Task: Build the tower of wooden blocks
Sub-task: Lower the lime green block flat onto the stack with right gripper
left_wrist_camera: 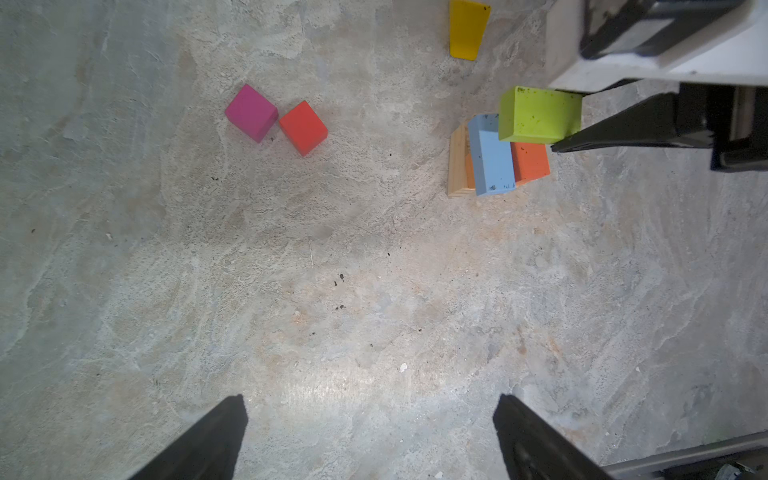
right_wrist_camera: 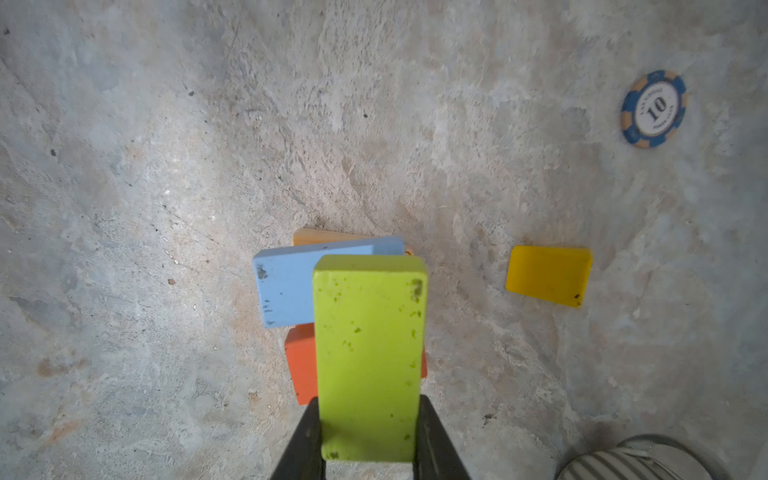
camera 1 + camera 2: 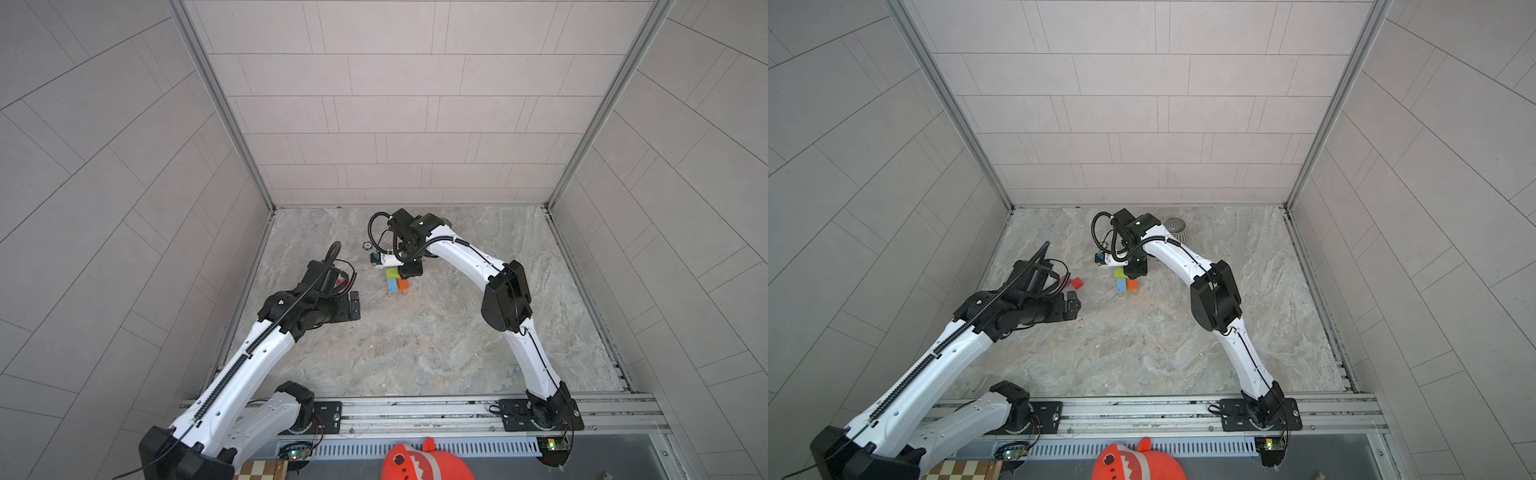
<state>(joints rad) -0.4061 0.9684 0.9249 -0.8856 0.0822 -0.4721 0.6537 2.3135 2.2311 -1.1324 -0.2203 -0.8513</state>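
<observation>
Pale grey tiled walls around a mottled, marble-patterned grey-beige floor.

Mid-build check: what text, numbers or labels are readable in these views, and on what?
"10": centre of the blue-and-tan poker chip.
Small lettering ringing that number: too blurred to read.
Nothing else readable; the green block bears only scuffs.

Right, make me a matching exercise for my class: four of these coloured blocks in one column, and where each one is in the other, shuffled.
Blocks
1. green block
2. yellow block
3. magenta block
4. blue block

Places
A. beside the red block
B. side by side with the orange block
C. between the right gripper's jaws
D. on its own on the table

Pairs: 1-C, 2-D, 3-A, 4-B
</observation>
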